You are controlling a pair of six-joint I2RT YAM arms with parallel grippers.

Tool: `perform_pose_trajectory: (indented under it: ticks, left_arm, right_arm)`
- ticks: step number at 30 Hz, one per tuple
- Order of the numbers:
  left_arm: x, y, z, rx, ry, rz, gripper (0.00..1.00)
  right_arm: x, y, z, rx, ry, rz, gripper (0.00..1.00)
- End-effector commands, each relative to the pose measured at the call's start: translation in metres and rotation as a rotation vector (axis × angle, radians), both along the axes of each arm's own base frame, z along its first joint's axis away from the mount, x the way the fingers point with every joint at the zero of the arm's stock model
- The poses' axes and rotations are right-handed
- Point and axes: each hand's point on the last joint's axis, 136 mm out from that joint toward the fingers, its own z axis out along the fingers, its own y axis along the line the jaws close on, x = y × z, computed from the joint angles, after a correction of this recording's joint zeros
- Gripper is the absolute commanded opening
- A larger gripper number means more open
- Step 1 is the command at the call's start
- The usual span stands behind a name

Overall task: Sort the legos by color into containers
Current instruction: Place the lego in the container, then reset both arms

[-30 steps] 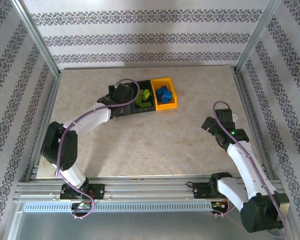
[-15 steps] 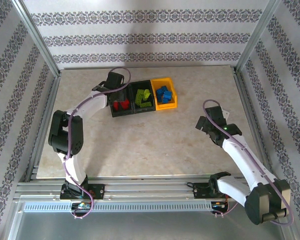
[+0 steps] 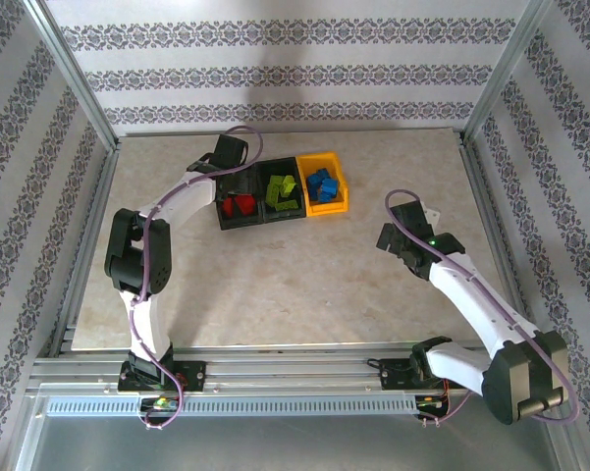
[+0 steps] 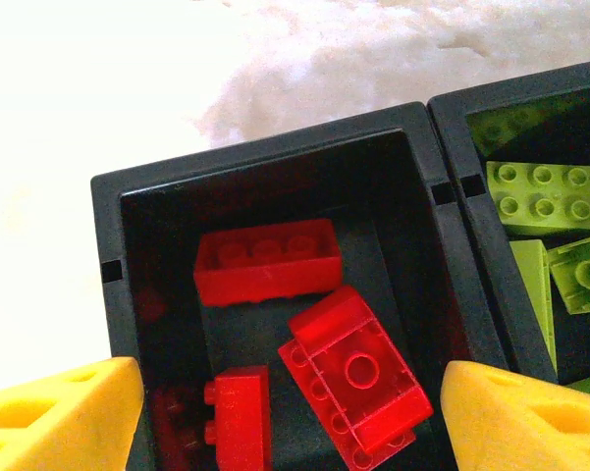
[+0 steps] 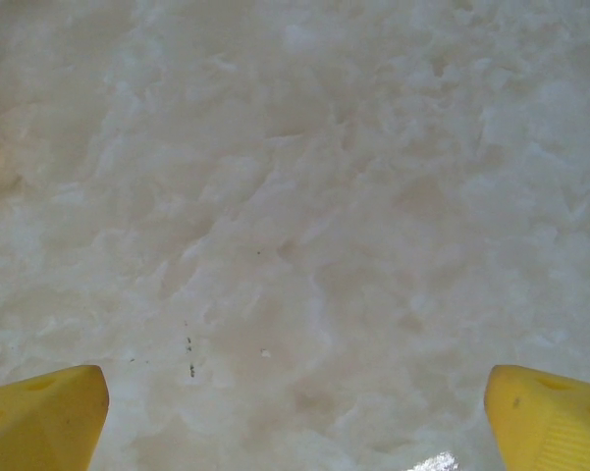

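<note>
Legos sorted in containers at 12 o'clock.
Left gripper, right gripper wide, empty; risk of left snagging containers, spilling bricks.

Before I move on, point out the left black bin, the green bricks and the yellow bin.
left black bin (image 4: 255,155): left wrist view, on its rim at the top of the picture.
green bricks (image 4: 545,191): left wrist view, on the studded top of one brick.
yellow bin (image 3: 329,207): top view, on its near wall.
</note>
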Motion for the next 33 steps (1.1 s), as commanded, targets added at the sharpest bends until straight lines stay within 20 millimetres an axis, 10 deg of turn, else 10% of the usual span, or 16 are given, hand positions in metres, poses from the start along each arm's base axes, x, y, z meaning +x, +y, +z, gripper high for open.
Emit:
perform_pose_trajectory:
  ticks: [1, 18, 26, 33]
  left_arm:
    - [-0.006, 0.009, 0.022, 0.005, -0.023, 0.013, 0.81]
    - [-0.119, 0.071, 0.087, -0.028, -0.294, 0.196, 1.0]
    - [-0.186, 0.14, 0.078, 0.073, -0.433, 0.398, 1.0]
    - [-0.198, 0.169, 0.046, 0.084, -0.456, 0.443, 0.99]
  right_arm:
    - [0.006, 0.0, 0.015, -0.023, -0.047, -0.009, 0.98]
    - [0.013, -0.001, 0.04, -0.047, -0.247, 0.066, 0.98]
    - [0.026, -0.007, 0.046, -0.103, -0.335, 0.081, 0.98]
    - [0.041, -0.007, 0.042, -0.197, -0.404, 0.146, 0.98]
